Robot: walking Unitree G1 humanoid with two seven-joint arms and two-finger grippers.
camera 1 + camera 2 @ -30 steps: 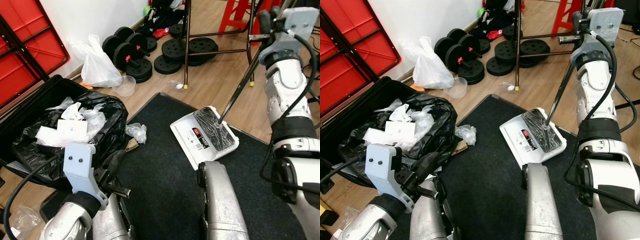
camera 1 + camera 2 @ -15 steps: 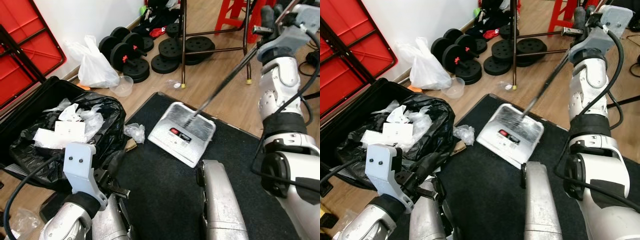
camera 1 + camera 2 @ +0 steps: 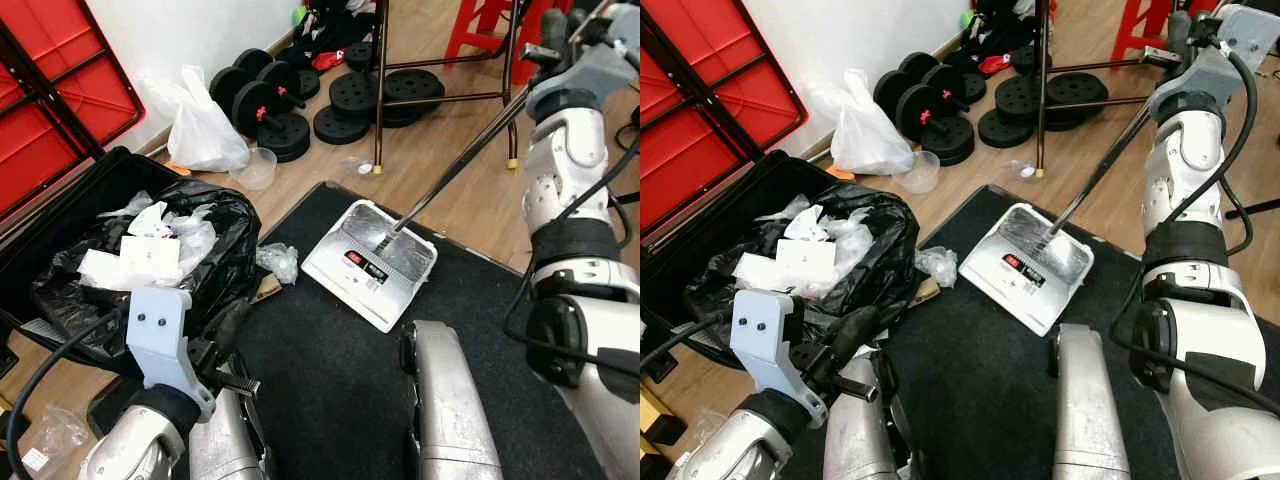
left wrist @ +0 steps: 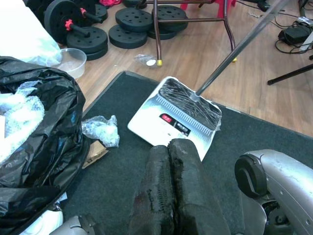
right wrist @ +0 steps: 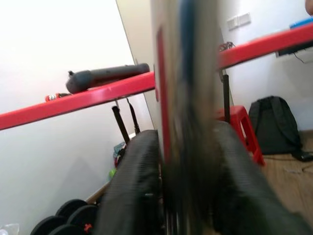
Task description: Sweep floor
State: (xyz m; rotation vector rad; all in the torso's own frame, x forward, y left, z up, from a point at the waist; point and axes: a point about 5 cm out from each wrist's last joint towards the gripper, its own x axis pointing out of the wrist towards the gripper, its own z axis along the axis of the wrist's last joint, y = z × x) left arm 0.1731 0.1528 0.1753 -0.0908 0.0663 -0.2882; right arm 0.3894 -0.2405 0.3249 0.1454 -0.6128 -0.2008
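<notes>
A floor sweeper with a flat white head [image 3: 370, 262] rests on the dark mat [image 3: 330, 390]. Its metal pole [image 3: 455, 172] slants up to my right gripper [image 5: 183, 161], which is shut on the pole high at the right. A crumpled clear plastic scrap [image 3: 276, 262] and a bit of cardboard [image 3: 265, 290] lie at the mat's left edge, a short way left of the head. My left gripper [image 4: 171, 196] hangs low by my body, its fingers pressed together on nothing.
A black rubbish bag [image 3: 215, 265] stuffed with paper sits in a black bin at the left. Against the wall are weight plates [image 3: 270, 110], a white plastic bag [image 3: 200, 130] and a clear cup [image 3: 253, 168]. Metal chair legs [image 3: 381, 90] and a red stool [image 3: 490, 25] stand beyond the mat.
The sweeper head has slid left across the mat toward the plastic scrap and turned, with the pole leaning lower. Over the last half second it has barely moved.
</notes>
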